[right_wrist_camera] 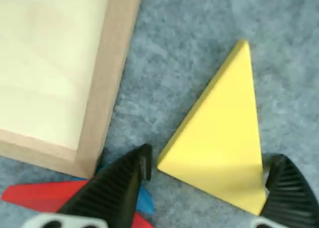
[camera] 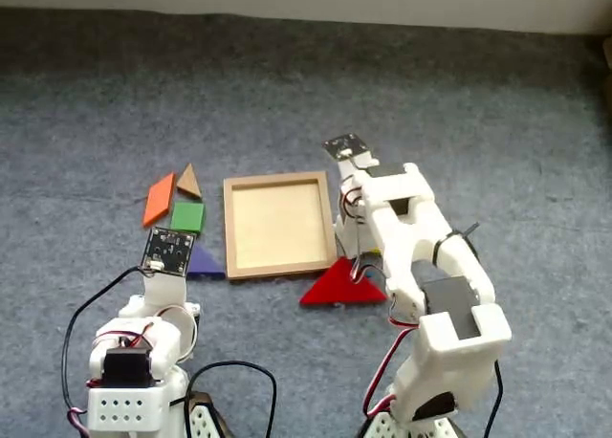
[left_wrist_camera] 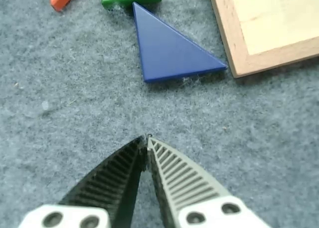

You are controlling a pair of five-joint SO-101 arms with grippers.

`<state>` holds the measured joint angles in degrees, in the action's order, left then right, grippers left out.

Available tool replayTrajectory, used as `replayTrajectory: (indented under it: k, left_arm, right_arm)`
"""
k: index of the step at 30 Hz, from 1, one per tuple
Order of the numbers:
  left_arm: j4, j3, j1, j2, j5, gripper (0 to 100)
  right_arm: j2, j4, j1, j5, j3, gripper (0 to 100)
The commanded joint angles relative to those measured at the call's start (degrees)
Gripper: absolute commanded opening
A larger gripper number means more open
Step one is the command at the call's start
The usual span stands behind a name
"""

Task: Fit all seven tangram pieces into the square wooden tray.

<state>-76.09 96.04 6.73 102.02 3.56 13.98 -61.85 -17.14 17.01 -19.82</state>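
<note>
Right gripper (right_wrist_camera: 209, 163) spread around our yellow triangle (right_wrist_camera: 219, 133), just off the tray (right_wrist_camera: 107, 88)
Left gripper (left_wrist_camera: 147, 141) pressed together by the blue triangle (left_wrist_camera: 169, 51); red triangle (right_wrist_camera: 35, 195) we partly see behind a right gripper finger

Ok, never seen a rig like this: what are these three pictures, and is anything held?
Two small robot arms, the left arm and the right arm, stand on a grey carpet. One picture looks down from above; the other two come from a camera on each wrist. The square wooden tray has no pieces in it. Near it lie the orange piece, tan triangle, green square, blue triangle and red triangle. The left hand is shut on nothing. The right hand is open, its fingers either side of the yellow triangle lying flat. Nothing is lifted.
</note>
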Motion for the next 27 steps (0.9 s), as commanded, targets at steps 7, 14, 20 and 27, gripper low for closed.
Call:
replayTrajectory:
  k: [7,14,20,27]
  left_arm:
    - [-0.4,1.1,0.7,2.2,-0.5,1]
    - [-0.4,1.1,0.7,2.2,-0.5,1]
    - [-0.4,1.1,0.7,2.2,-0.5,1]
    - [-0.4,1.1,0.7,2.2,-0.5,1]
  right_arm:
    - [-0.2,0.7,0.0,0.7,1.7,35.8]
    - [-0.2,0.7,0.5,0.8,1.9,27.1]
    - [-0.3,0.7,1.9,0.8,2.0,20.9]
    - [-2.1,-0.6,2.0,0.8,2.1,20.9]
